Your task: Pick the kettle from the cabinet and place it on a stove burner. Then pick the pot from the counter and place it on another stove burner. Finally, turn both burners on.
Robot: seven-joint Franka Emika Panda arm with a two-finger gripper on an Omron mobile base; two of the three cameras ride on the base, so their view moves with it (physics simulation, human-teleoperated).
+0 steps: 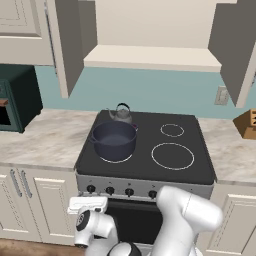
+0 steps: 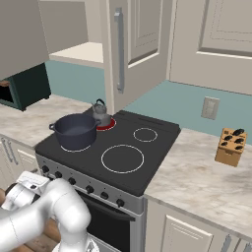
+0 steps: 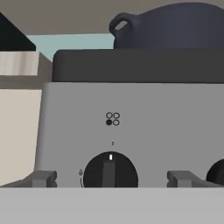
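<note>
In the left base view you are looking at the pot (image 1: 114, 140) sitting upright on the front left burner of the cooktop (image 1: 200, 165), its two side handles pointing left and right along the stove's front edge. The kettle (image 1: 120, 114) is standing upright just behind it on the back left burner, spout pointing left, handle arching over the lid. Both right-hand burners (image 1: 172, 155) are lying bare. Above, the cabinet (image 1: 150, 56) is standing open with its shelf bare. Your gripper (image 1: 87, 204) is hanging low in front of the stove's control panel, below the front left corner of the cooktop and well below the pot.

In the right base view the ring under the kettle (image 2: 101, 114) is glowing red, while the pot (image 2: 75, 131) is resting on a white ring near the front left corner. The counter (image 2: 197, 177) is carrying a knife block (image 2: 231, 147) on the right.

In the hand view you are facing a black knob (image 3: 110, 170) on the grey panel, centred between the finger tips (image 3: 43, 179), which are standing apart and touching nothing. The pot (image 3: 175, 26) is rising above the panel's top edge, one handle pointing left.
</note>
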